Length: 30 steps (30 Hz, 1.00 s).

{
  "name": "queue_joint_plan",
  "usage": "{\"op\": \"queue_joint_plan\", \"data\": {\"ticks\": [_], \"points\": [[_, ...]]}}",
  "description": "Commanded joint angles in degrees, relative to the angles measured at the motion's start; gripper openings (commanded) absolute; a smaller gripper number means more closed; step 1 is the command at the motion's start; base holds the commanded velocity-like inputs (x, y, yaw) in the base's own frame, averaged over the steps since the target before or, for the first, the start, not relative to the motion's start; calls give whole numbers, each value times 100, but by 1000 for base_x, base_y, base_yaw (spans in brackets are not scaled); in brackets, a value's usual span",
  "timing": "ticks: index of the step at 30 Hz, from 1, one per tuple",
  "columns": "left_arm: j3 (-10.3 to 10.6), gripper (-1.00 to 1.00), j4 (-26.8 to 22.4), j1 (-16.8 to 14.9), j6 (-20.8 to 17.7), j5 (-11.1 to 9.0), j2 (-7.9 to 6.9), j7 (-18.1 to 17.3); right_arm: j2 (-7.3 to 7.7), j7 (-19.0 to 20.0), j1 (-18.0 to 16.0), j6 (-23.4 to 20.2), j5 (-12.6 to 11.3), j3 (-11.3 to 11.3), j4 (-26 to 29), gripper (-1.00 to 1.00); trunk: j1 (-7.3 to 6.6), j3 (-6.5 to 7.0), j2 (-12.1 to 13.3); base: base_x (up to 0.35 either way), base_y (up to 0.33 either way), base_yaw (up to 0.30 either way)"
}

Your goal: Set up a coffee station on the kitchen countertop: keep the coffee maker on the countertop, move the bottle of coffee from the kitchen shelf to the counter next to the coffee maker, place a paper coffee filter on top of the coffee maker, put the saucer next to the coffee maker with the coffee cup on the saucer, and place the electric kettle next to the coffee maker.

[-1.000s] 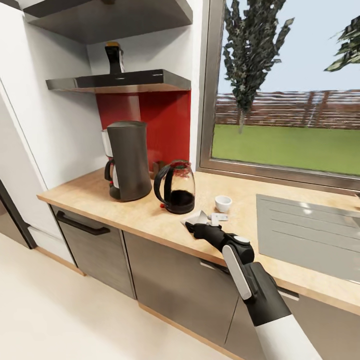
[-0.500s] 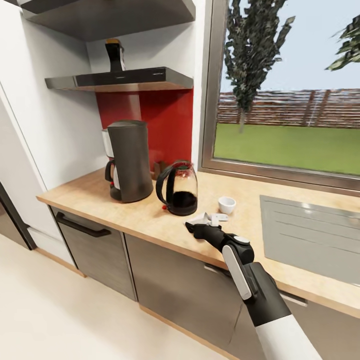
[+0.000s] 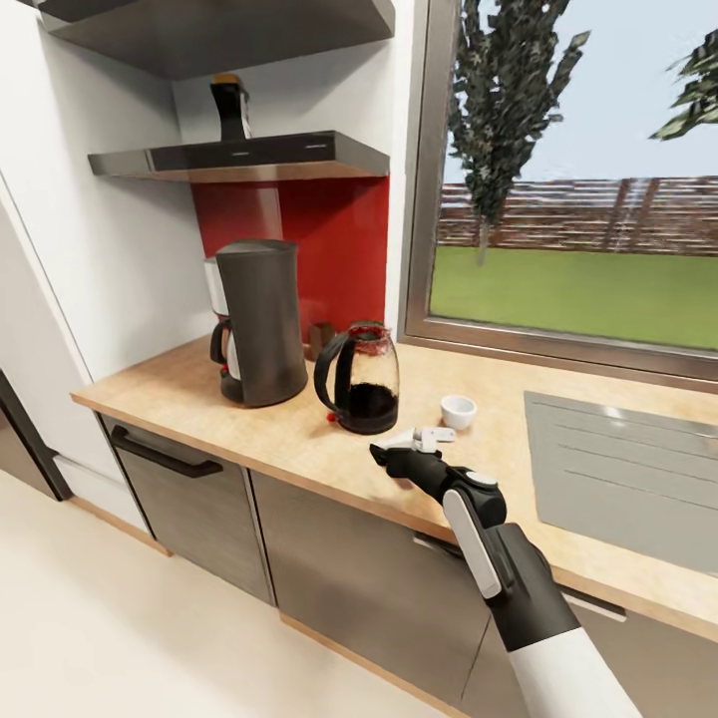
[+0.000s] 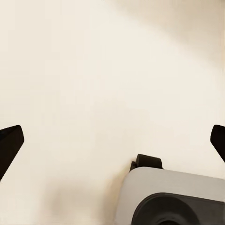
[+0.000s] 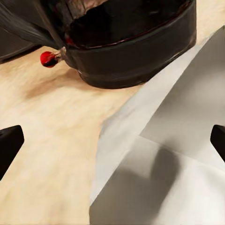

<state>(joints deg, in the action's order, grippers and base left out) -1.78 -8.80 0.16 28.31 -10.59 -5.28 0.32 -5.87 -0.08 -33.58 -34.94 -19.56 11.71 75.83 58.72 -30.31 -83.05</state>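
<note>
Paper coffee filter (image 5: 178, 140) lies flat on the desk (image 3: 299, 439) just ahead of the right claw (image 3: 384, 456), whose jaws stand wide apart, gripping nothing. Electric kettle (image 3: 364, 379) stands just beyond it, coffee cup (image 3: 458, 410) nearby.

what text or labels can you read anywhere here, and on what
None can be read.
The bottle of coffee on the kitchen shelf: any label is too small and blurred to read.
The coffee maker and the electric kettle: no lettering shows; the kettle's red switch is unmarked.
The paper coffee filter by the right gripper: plain white.
</note>
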Motion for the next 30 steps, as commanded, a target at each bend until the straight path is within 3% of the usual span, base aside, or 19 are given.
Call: {"op": "queue_joint_plan", "data": {"ticks": [1,18,19,30], "points": [[-15,100,-7,2,8,6,1,3,-2,-1,-3,-25,-12,-2,-40,100,0,-10,-3,20,14,0],[-15,100,-7,2,8,13,1,3,-2,12,0,-22,-12,-2,-297,100,0,-35,-3,14,2,0],[-15,100,-7,2,8,13,1,3,-2,14,1,-22,-12,-2,-297,-100,0,-35,-3,90,0,0],[-15,100,-7,2,8,13,1,3,-2,17,1,-22,-12,-2,-297,-100,0,-35,-3,71,0,0]]}}
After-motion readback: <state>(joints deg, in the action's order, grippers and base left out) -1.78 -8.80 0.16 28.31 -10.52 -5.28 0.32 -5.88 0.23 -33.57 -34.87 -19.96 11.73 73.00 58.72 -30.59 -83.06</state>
